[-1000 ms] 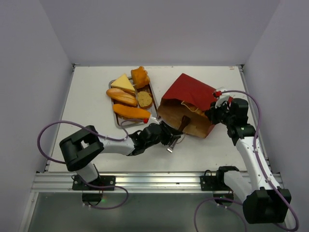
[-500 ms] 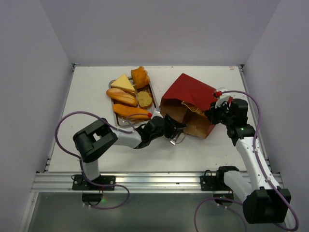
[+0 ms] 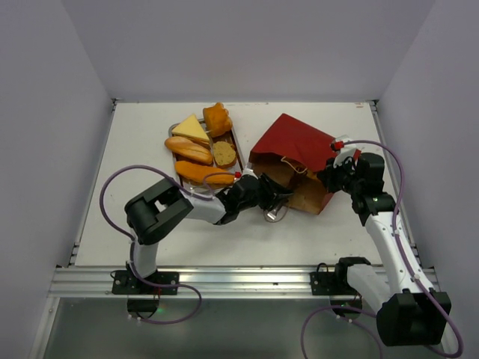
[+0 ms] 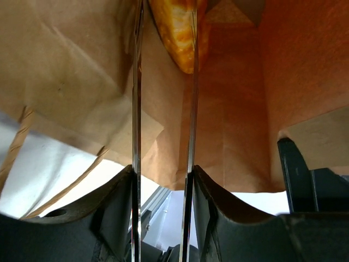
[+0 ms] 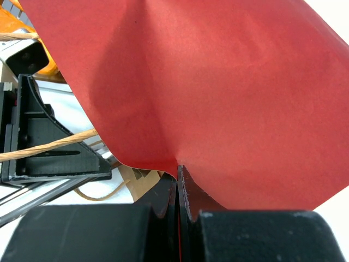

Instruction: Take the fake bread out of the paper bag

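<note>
The red paper bag lies on its side, its mouth facing the near left. My left gripper reaches into that mouth. In the left wrist view its two thin metal fingers stand open inside the brown bag interior, and a golden-orange fake bread piece lies deep in the bag at their tips, not gripped. My right gripper is shut on the bag's red wall, pinching it at the fold.
A silver tray left of the bag holds a pale wedge, an orange-brown bun, a round slice and two long loaves. The bag's loop handles lie by the left gripper. Walls enclose the table.
My left arm has moved right and forward, carrying its gripper from in front of the bag into its mouth. The right gripper has kept its hold on the bag.
</note>
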Motion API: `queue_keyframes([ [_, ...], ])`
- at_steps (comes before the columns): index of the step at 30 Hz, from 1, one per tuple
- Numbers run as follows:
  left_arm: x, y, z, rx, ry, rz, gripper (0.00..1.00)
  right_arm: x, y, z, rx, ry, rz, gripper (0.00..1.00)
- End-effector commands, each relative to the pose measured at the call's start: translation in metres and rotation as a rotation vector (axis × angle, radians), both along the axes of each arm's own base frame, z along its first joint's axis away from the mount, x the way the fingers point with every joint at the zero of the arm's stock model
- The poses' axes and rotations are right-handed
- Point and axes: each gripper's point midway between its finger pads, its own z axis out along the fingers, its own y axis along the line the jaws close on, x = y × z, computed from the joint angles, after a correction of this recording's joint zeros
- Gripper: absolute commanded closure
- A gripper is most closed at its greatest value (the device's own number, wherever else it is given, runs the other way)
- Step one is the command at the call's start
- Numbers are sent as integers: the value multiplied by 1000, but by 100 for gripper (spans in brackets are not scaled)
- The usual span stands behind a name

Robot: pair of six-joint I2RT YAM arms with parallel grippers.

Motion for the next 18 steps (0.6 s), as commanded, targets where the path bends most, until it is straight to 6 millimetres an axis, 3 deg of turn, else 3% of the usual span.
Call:
queue_keyframes([
  [1, 13, -13, 30, -90, -52, -8, 52, 5, 3, 5, 9, -30, 12, 100],
  [18, 30, -26, 15, -62, 13, -7, 53, 3, 5, 4, 16, -26, 27, 100],
])
